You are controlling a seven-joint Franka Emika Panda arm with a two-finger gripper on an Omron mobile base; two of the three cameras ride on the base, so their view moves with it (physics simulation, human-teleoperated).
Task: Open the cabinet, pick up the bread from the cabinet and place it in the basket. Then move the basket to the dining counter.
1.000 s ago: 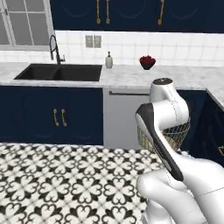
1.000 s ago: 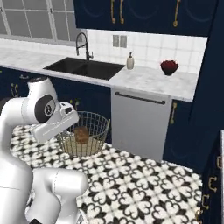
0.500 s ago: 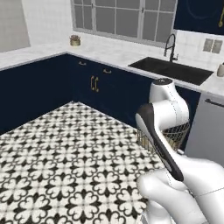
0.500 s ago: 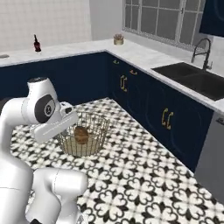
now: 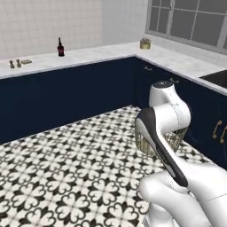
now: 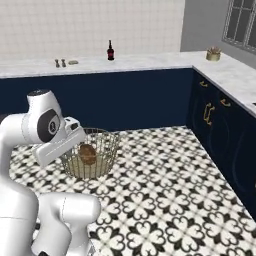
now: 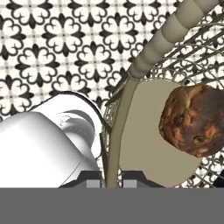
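turning with the base, the views swung to the far worktop [image 6: 125, 62] while jaws gripped the basket [image 6: 92, 155] rim, bread [image 6: 87, 154] inside.

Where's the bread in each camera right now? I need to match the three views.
Left base view: I can't make out the bread; the basket sits right of centre, mostly behind the arm.
Right base view: bread left of centre, inside the basket.
Hand view: bread at the right, on the basket floor.
Shared landmark: the basket's thick rim, gripped by the tool.
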